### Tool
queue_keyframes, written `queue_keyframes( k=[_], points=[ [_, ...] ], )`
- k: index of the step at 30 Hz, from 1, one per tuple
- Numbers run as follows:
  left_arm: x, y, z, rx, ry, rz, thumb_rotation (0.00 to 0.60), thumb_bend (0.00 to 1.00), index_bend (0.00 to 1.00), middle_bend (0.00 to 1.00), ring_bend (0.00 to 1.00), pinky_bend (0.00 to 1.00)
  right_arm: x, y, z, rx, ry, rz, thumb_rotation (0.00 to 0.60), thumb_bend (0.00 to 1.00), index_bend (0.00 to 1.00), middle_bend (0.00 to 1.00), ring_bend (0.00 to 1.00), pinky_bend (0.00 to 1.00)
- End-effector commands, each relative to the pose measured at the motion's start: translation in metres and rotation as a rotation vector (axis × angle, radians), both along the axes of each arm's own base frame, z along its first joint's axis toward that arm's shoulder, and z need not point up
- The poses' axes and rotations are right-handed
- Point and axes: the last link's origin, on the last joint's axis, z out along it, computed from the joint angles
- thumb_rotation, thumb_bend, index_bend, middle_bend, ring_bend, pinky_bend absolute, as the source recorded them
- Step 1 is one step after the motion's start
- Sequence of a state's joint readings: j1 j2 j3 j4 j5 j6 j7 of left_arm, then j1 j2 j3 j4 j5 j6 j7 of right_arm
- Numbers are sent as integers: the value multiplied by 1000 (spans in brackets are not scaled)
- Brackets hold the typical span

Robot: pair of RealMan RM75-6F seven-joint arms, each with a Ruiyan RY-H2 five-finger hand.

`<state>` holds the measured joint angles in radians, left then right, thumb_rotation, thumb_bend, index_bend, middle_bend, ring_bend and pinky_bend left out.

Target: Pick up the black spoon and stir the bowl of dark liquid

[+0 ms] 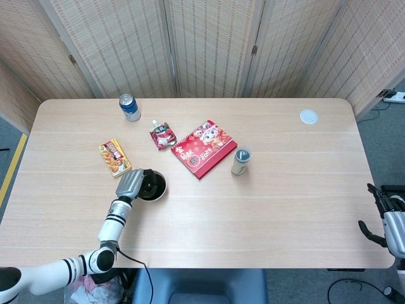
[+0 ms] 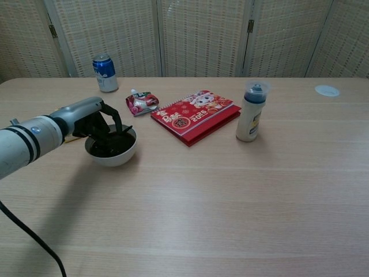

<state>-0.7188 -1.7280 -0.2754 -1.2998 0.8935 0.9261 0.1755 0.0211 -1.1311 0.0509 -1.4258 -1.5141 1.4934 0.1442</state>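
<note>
**Inspector A:** We begin at the bowl (image 2: 111,151), white, holding dark liquid, on the bench (image 2: 230,196). The black spoon (image 2: 122,131) shows at the bowl's far rim as a dark handle rising from the liquid; its lower end is lost against the liquid.

**Inspector B:** Agreed. We find the left hand (image 2: 95,121) over the near-left side of the bowl, dark fingers (image 2: 108,131) curled down into it and closed about the spoon. In the head view the same hand (image 1: 131,183) covers the bowl's left part (image 1: 154,187), and the spoon cannot be made out there.

**Inspector A:** The right hand (image 1: 387,215) sits well off the bowl, beyond the bench's right edge. Its fingers are spread.

**Inspector B:** Outward from the bowl: a snack box (image 1: 114,158) just behind-left; a red pouch (image 2: 142,103) behind; a blue can (image 2: 105,73) further behind. A red notebook (image 2: 196,116) lies behind-right, a capped bottle (image 2: 251,112) stands upright further right, and a small white disc (image 2: 327,90) lies far right.
</note>
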Motion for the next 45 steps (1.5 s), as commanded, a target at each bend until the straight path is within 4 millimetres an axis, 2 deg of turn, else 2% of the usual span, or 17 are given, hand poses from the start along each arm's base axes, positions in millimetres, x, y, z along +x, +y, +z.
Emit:
queue_keyframes(
  k=[1,6,14,21,25,29,35,38,40,42,45],
  points=[
    [2,-3,-2,-10,3,-15,600,476,667,1000,990,1000,1,0,-2,38,12,-14,600,238,0,197,265,277],
    [7,7,-8,4,-3,-4,600,475,667,1000,990,1000,5,1,-6,64,17,-5,600,238,0,191,166,269],
    [5,26,-7,47,-13,45,600,475,667,1000,990,1000,7,0,-13,92,12,19,600,238,0,189,149,247],
    [-4,14,3,38,-36,51,600,475,667,1000,990,1000,7,-3,-16,99,1,33,600,238,0,189,147,242],
    [-3,2,3,19,-36,24,600,475,666,1000,990,1000,7,-5,-16,94,-4,36,600,238,0,189,147,242],
    [-1,-1,2,17,-35,10,600,474,646,1000,986,1000,7,-5,-16,88,-6,39,600,238,0,189,147,241],
    [0,0,6,17,-42,8,600,471,534,994,978,998,8,-6,-14,75,-11,44,600,238,0,189,147,242],
    [-1,-1,9,8,-36,5,600,434,370,980,970,988,8,-6,-14,73,-12,45,600,239,0,189,147,241],
    [-1,-3,12,12,-43,6,600,343,212,964,959,974,9,-7,-14,72,-11,47,600,239,0,189,147,241],
    [-1,-4,15,19,-51,3,600,308,143,948,947,967,9,-8,-14,71,-11,49,600,238,0,189,147,241],
    [0,-5,26,56,-77,0,600,300,115,925,926,957,10,-9,-13,69,-10,54,600,239,0,189,147,241]
  ],
)
